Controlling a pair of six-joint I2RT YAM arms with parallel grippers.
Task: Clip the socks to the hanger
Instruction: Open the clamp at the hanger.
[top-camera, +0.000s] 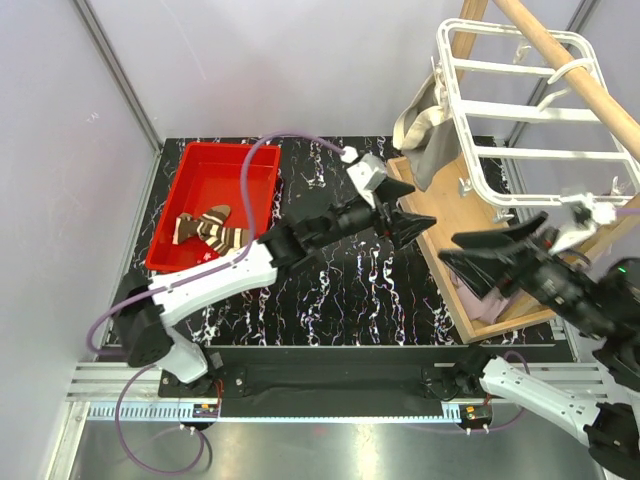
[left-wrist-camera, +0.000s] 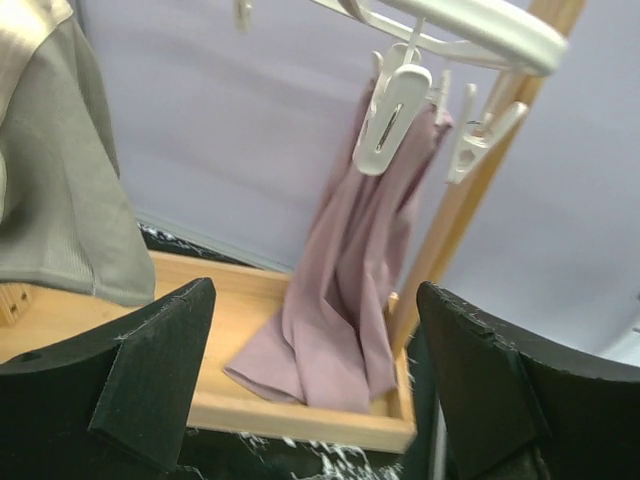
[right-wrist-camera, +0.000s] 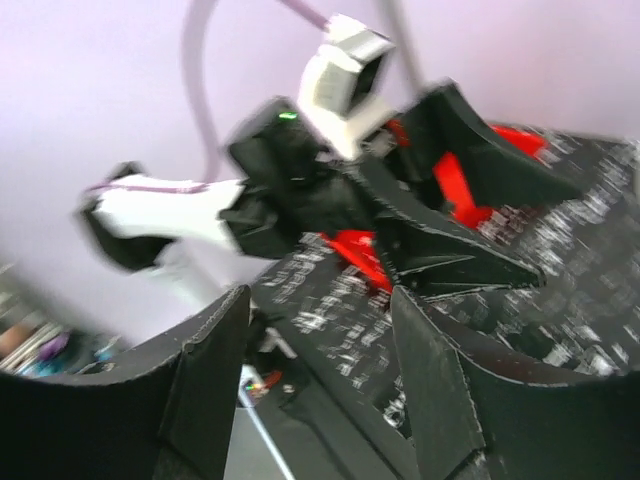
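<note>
The white grid hanger (top-camera: 520, 110) hangs by its hook from the wooden pole at the upper right. A beige-grey sock (top-camera: 425, 135) hangs from its left side, and a mauve-pink sock (left-wrist-camera: 350, 290) hangs from a white clip (left-wrist-camera: 390, 120), its end resting on the wooden base. A brown-and-cream striped sock (top-camera: 215, 230) lies in the red tub. My left gripper (top-camera: 415, 230) is open and empty, facing the mauve sock (top-camera: 470, 298) from a short distance. My right gripper (top-camera: 450, 250) is open and empty, pointing left just below the hanger.
The red tub (top-camera: 205, 165) stands at the left of the black marbled table. A wooden base tray (left-wrist-camera: 250, 400) and its upright post (left-wrist-camera: 470, 190) carry the pole (top-camera: 570, 75). The two grippers sit close together near the tray's left edge. The left arm (right-wrist-camera: 290, 170) fills the right wrist view.
</note>
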